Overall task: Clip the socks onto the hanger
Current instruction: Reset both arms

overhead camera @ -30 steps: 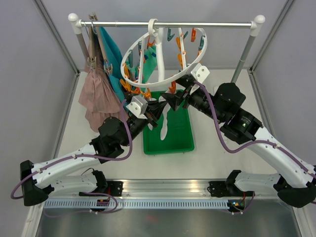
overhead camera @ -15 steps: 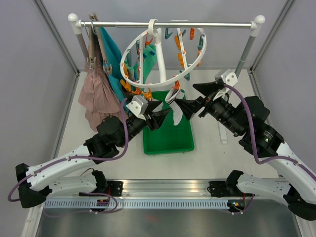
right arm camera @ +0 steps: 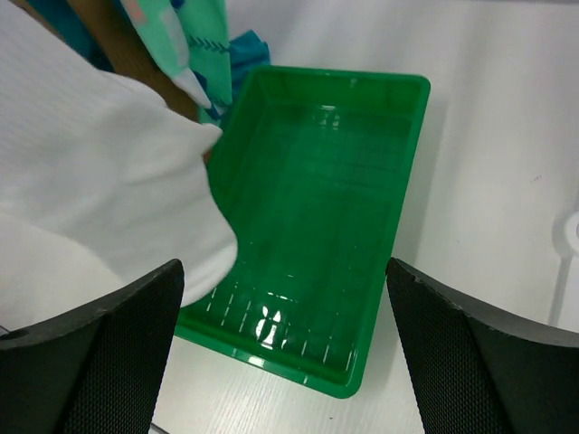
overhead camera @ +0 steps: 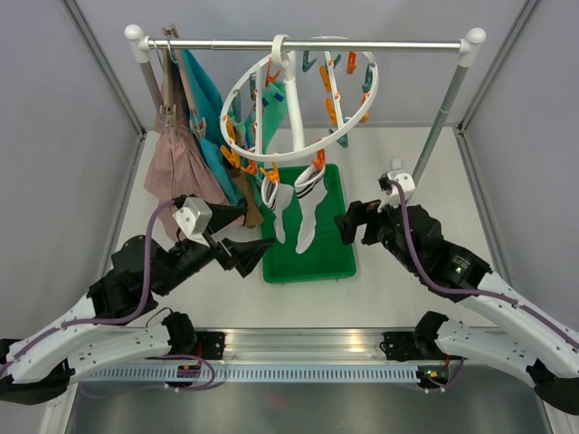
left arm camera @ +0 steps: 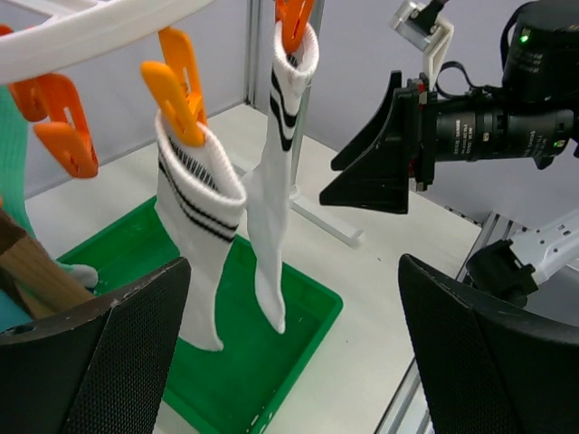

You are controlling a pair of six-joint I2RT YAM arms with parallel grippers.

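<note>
Now the left gripper point(left arm camera: 291, 298) and right gripper point(right arm camera: 285, 280), both spread empty, have backed off the hanger point(overhead camera: 295, 117); we judge two striped socks point(overhead camera: 305, 217) clipped.

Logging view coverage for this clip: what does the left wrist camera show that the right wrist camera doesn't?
Left wrist only: two striped white socks hanging from orange pegs on the hanger ring, plus the right gripper opposite. Right wrist only: the full floor of the green tray. Shared: the tray and white sock fabric.
</note>
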